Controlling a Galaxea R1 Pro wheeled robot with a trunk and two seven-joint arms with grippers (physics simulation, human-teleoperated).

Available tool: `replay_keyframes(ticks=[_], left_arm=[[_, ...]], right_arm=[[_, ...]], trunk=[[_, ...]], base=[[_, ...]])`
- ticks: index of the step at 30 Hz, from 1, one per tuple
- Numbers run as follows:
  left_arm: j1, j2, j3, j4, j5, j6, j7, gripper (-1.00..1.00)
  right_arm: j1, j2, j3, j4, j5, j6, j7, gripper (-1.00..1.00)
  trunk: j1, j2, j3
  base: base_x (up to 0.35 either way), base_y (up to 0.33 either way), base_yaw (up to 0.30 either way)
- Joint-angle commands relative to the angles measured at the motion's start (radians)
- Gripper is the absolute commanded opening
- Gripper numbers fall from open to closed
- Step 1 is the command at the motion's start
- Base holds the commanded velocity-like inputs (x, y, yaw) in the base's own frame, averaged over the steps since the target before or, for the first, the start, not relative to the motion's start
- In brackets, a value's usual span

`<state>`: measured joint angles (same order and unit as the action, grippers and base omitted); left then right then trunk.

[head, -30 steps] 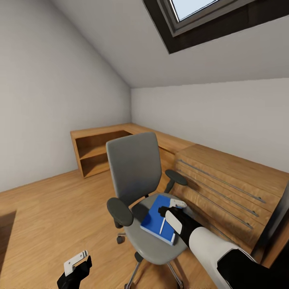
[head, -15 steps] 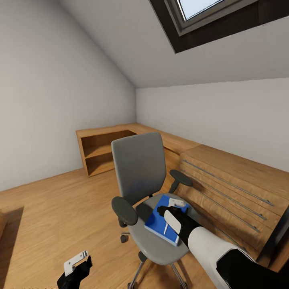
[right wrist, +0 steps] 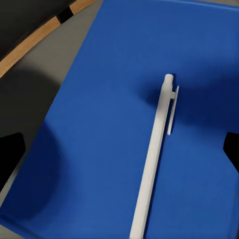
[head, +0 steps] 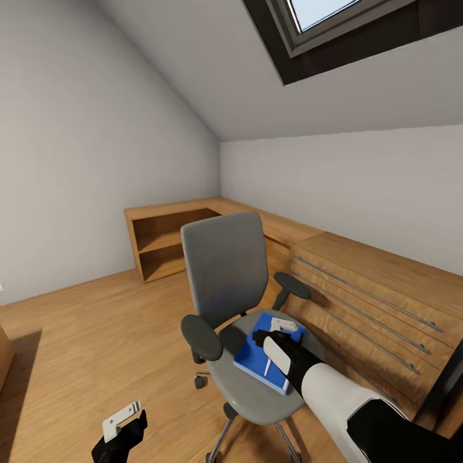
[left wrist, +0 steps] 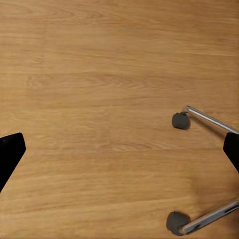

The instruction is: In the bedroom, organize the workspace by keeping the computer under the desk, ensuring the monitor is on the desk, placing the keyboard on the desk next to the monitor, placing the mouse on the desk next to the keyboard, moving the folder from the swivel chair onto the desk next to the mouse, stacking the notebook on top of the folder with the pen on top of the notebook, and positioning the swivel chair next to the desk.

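Right wrist view: jaws spread above the pen (right wrist: 154,164) lying on the folder (right wrist: 99,129).

Plain grey-white walls (head: 77,148) meet a sloped ceiling (head: 212,71) with a dark-framed skylight (head: 334,26). Light wood plank floor (head: 96,334). An L-shaped light wood cabinet (head: 360,283) occupies the far corner: open shelving (head: 164,247), drawers with long metal handles (head: 366,292).
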<state>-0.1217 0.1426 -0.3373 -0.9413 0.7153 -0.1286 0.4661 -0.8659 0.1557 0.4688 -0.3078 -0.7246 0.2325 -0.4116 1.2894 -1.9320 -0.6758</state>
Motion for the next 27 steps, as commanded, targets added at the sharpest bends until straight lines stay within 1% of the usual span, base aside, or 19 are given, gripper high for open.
replay_keyframes(ticks=[1, 2, 8, 12, 17, 23, 27], left_arm=[[-0.001, 0.002, -0.006, -0.001, 0.010, -0.008, 0.006, 1.00], [-0.001, 0.002, -0.006, -0.001, 0.010, -0.008, 0.006, 1.00], [-0.001, 0.002, -0.006, -0.001, 0.010, -0.008, 0.006, 1.00], [-0.001, 0.002, -0.006, -0.001, 0.010, -0.008, 0.006, 1.00], [-0.001, 0.002, -0.007, -0.001, 0.007, -0.008, 0.006, 1.00], [-0.001, 0.001, -0.008, -0.001, 0.003, -0.008, 0.006, 1.00], [-0.001, 0.001, -0.008, -0.001, 0.003, -0.008, 0.006, 1.00]], right_arm=[[-0.001, -0.001, 0.008, -0.002, -0.006, 0.005, -0.007, 1.00], [-0.001, -0.001, 0.008, -0.001, -0.006, 0.005, -0.007, 1.00], [-0.001, -0.002, 0.008, 0.002, -0.006, 0.005, -0.007, 1.00], [-0.001, -0.002, 0.007, 0.003, -0.006, 0.004, -0.007, 1.00], [-0.001, -0.002, 0.007, 0.004, -0.006, 0.004, -0.006, 1.00], [-0.001, -0.003, 0.007, 0.004, -0.006, 0.004, -0.005, 1.00], [-0.001, -0.003, 0.007, 0.003, -0.006, 0.005, -0.004, 1.00]], trunk=[[0.000, -0.001, -0.001], [0.000, -0.001, -0.001], [0.023, -0.043, -0.020], [0.023, -0.043, -0.020], [0.042, -0.078, -0.036], [0.042, -0.078, -0.036], [0.057, -0.106, -0.048]], base=[[0.000, 0.000, 0.000], [0.000, 0.000, 0.000], [0.000, 0.000, 0.000], [0.000, 0.000, 0.000], [0.000, 0.000, 0.000], [0.000, 0.000, 0.000], [0.000, 0.000, 0.000]])
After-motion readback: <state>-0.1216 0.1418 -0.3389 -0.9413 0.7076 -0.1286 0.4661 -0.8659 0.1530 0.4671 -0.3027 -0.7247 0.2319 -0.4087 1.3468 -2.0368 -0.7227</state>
